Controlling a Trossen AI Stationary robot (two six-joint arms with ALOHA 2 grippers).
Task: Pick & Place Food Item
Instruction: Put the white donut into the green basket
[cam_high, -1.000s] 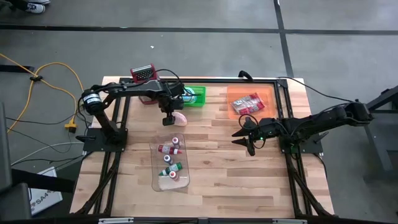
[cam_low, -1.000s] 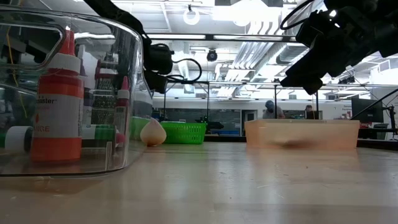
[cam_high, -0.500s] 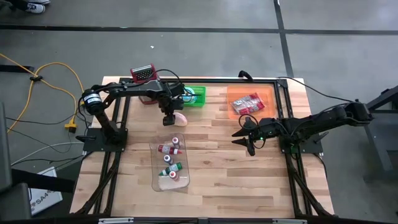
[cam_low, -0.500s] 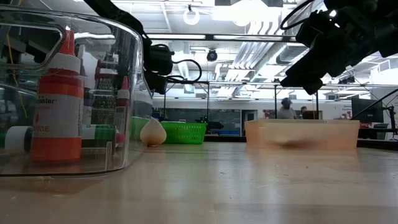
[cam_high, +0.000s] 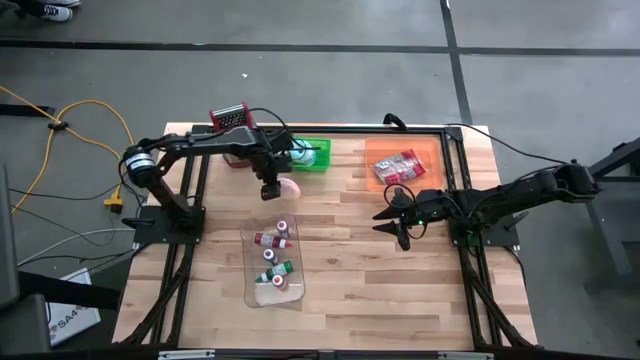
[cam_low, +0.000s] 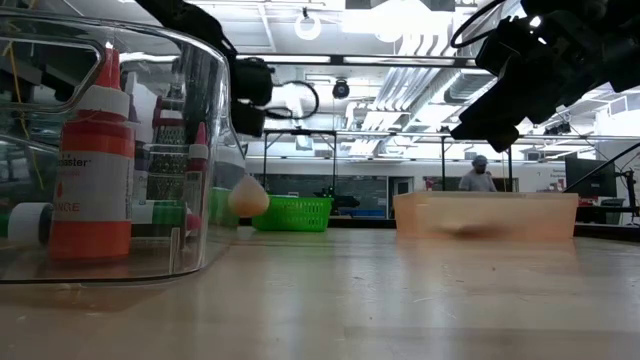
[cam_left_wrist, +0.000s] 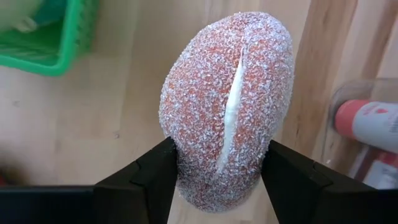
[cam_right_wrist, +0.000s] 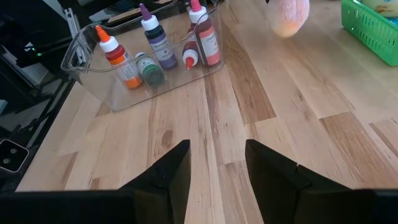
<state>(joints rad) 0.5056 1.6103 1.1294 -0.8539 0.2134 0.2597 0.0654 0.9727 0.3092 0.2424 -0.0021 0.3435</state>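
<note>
Left gripper (cam_left_wrist: 217, 180) clamped, right gripper (cam_right_wrist: 214, 165) parted.

Pink sugared pastry (cam_left_wrist: 225, 106), white slit, lifted

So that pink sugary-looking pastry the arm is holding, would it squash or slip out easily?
Probably soft: the pastry has a cream-filled slit and a crumbly coating, so hard squeezing could dent it. Its rough surface likely resists slipping between the left gripper's fingers. The rounded egg shape suggests it might roll if set down carelessly.

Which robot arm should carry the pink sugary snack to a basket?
Left. The left gripper already squeezes the pink snack, lifted off the table beside the green basket. The right gripper waits open and empty, farther away.
</note>
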